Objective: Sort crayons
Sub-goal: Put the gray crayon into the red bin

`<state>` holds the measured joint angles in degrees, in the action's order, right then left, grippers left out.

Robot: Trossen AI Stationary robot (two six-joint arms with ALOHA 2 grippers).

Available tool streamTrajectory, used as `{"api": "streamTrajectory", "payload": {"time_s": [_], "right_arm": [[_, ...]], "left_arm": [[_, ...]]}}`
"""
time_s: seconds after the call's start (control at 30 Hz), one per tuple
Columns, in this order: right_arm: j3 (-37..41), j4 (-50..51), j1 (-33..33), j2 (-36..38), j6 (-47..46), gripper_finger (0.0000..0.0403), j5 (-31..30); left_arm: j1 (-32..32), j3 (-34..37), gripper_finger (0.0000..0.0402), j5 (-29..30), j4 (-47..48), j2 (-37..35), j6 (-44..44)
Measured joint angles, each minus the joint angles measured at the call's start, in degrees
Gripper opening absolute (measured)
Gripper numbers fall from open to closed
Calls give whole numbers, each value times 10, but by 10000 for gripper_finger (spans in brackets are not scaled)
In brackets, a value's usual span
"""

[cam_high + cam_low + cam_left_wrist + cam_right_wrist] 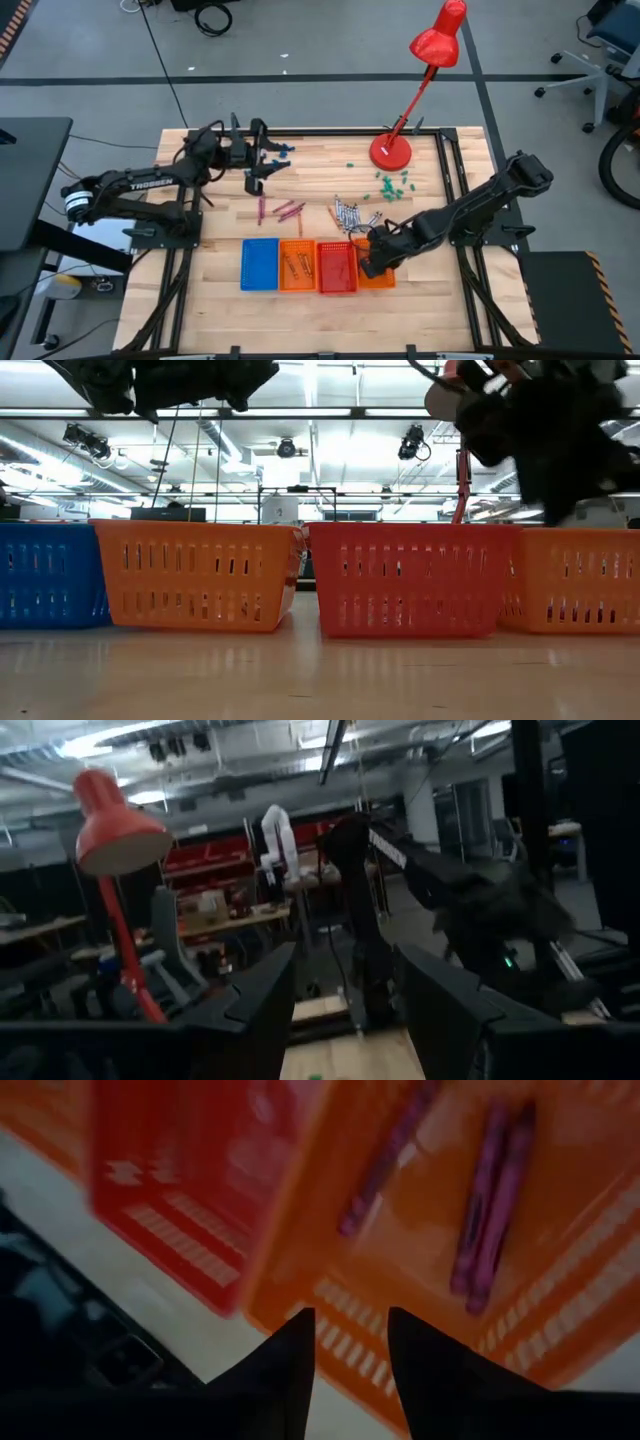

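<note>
Four small trays stand in a row near the front edge: blue (259, 264), orange (297, 265), red (337, 267) and a second orange tray (420, 1270) at the right end. Three purple crayons (490, 1210) lie flat on that right tray's floor. My right gripper (350, 1350) hangs open just above that tray, pointing steeply down, with nothing between its fingers. More crayons lie loose on the table: magenta ones (285, 210) and silvery ones (350, 212). My left gripper (345, 1010) is open and empty, raised over the far left of the table (260, 170).
A red desk lamp (392, 150) stands at the far middle, its head leaning out past the table. Green bits (392, 183) lie near its base and blue bits (283, 150) by my left gripper. The orange tray (297, 265) holds a few crayons.
</note>
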<state>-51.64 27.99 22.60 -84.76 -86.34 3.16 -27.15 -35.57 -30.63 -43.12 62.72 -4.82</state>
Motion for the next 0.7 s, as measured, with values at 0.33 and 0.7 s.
{"api": "streamTrajectory", "payload": {"time_s": [0.33, 0.7], "right_arm": [[-1, 46, -95, 43, 161, 130, -53], [-1, 56, -231, 6, 335, 130, -132]], "left_arm": [[0, 0, 180, 1, 154, -1, 11], [5, 1, 180, 28, 346, -78, 12]]}}
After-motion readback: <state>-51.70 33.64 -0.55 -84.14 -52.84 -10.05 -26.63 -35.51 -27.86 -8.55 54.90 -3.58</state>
